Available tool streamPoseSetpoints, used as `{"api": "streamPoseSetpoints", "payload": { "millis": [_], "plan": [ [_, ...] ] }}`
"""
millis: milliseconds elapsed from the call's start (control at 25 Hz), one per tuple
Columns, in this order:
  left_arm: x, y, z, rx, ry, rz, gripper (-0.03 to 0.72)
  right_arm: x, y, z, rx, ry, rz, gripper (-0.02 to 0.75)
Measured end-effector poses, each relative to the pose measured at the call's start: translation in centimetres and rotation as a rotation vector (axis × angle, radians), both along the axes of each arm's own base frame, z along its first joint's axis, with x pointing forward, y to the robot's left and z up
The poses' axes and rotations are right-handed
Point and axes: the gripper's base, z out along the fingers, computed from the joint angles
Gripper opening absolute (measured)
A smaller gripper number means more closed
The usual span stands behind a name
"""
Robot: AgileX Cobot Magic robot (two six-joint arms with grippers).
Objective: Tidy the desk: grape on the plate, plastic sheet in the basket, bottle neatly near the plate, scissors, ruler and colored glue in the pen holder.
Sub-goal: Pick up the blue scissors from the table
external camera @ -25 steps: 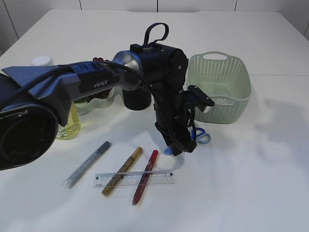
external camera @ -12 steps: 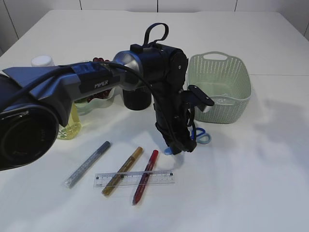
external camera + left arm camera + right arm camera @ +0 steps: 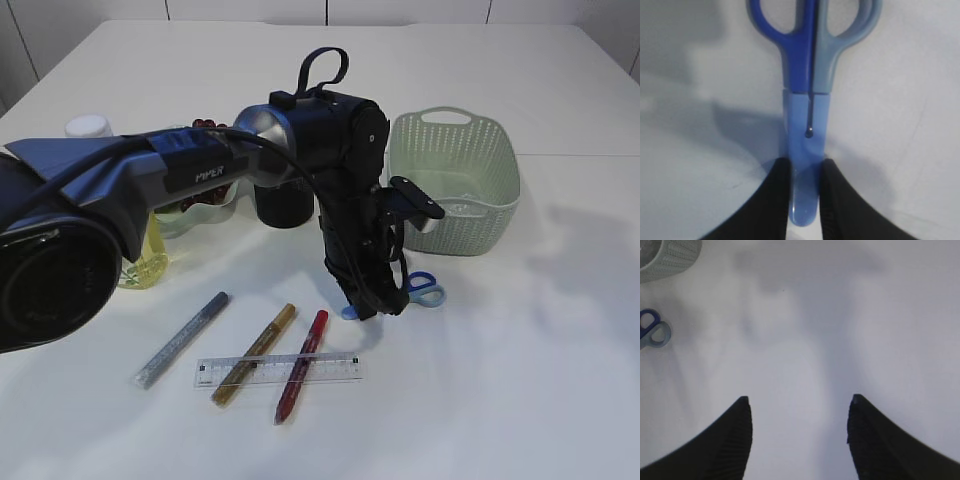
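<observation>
- My left claw (image 3: 804, 200) pinches the sheathed blade of the scissors (image 3: 810, 75), which lie flat on the surface (image 3: 520, 350), handles away, so they lift blade-first.
- The black pen holder (image 3: 283, 205) stands behind my arm.
- My right claw (image 3: 799, 440) hangs open, empty.

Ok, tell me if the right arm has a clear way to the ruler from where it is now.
Probably not. The ruler lies on the left side with two glue pens under it, and the left arm stands between, its gripper around the scissors. The right gripper hangs open over bare table.
</observation>
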Motion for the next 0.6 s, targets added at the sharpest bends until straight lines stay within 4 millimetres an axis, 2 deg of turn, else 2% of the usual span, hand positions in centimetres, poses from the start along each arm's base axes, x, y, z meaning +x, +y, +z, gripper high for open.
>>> {"api": "streamPoseSetpoints", "payload": {
  "millis": [600],
  "plan": [
    [-0.27, 0.22, -0.26, -0.005, 0.048, 0.127, 0.111, 0.00, 0.00, 0.00, 0.000, 0.000, 0.000, 0.475]
  ]
}}
